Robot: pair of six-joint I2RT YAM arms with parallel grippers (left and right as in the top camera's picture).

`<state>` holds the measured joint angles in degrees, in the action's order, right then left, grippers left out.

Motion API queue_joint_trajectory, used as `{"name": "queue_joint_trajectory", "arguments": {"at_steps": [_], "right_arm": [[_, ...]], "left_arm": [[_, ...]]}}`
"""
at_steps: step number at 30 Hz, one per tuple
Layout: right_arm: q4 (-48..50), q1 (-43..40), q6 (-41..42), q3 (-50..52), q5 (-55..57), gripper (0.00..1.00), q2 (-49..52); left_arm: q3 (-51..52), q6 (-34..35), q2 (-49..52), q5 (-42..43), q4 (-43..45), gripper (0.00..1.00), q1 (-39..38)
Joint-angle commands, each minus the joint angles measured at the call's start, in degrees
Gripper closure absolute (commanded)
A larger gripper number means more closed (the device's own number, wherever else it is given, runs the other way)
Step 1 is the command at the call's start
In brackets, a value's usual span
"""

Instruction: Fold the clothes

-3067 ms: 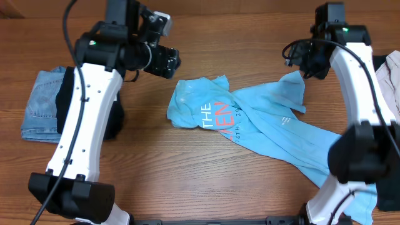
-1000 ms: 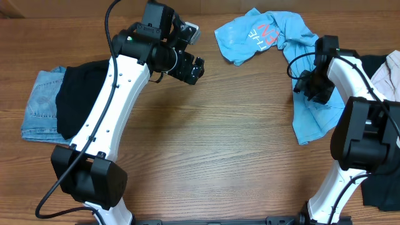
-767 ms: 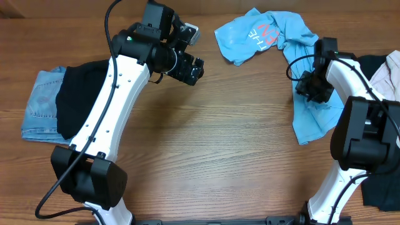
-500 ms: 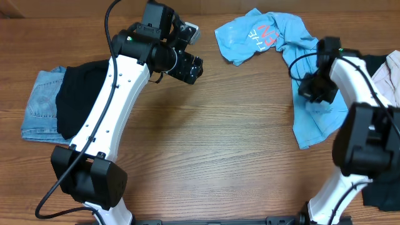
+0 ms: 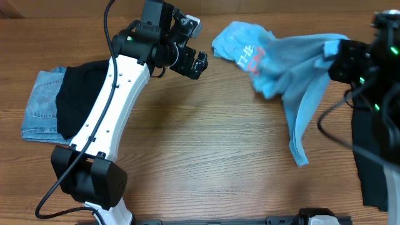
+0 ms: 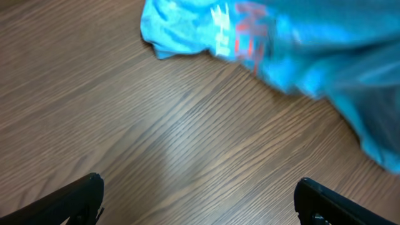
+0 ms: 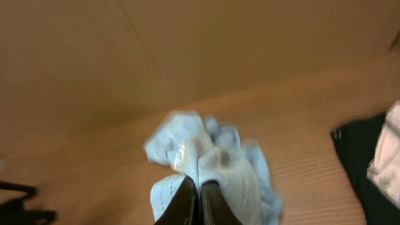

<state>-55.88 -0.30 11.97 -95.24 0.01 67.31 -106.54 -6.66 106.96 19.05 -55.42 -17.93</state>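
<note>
Right pincer hoists the T-shirt at far right

I have the right pincer (image 7: 200, 190) clenched on a bunch of the light blue T-shirt (image 5: 281, 62), lifting it so it hangs out for spreading. Its printed end looks to rest on the surface (image 5: 206, 144). The left pincer (image 5: 199, 61) waits released and empty, just left of it. Half a second ago the right pincer was already lifting the shirt.
</note>
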Motion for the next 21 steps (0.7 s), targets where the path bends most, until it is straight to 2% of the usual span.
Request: {"name": "queue_joint_trajectory", "arguments": {"at_steps": [1, 10, 13, 14, 15, 21], "right_arm": [[1.5, 0.0, -0.3, -0.6, -0.2, 0.96, -6.0], [1.0, 0.0, -0.2, -0.6, -1.6, 0.96, -7.7], [1.7, 0.0, -0.3, -0.7, -7.6, 0.96, -7.7], [1.6, 0.0, -0.3, -1.0, -8.6, 0.96, -7.7], [1.6, 0.0, -0.3, -1.7, -9.1, 0.96, -7.7], [1.2, 0.0, -0.3, -2.6, -12.7, 0.96, -7.8]], "left_arm": [[-0.9, -1.6, 0.3, 3.9, 1.3, 0.00, -0.5], [-0.9, -2.6, 7.6, 4.9, 2.3, 0.00, -5.4], [-0.9, -2.3, 9.7, 6.3, 3.9, 0.08, -6.9], [-0.9, -2.1, 9.7, 6.8, 5.3, 0.02, -7.2], [-0.9, -2.1, 9.7, 7.2, 8.4, 0.00, -7.5], [-0.9, -2.8, 13.8, 1.6, 15.4, 0.03, -7.6]]}}
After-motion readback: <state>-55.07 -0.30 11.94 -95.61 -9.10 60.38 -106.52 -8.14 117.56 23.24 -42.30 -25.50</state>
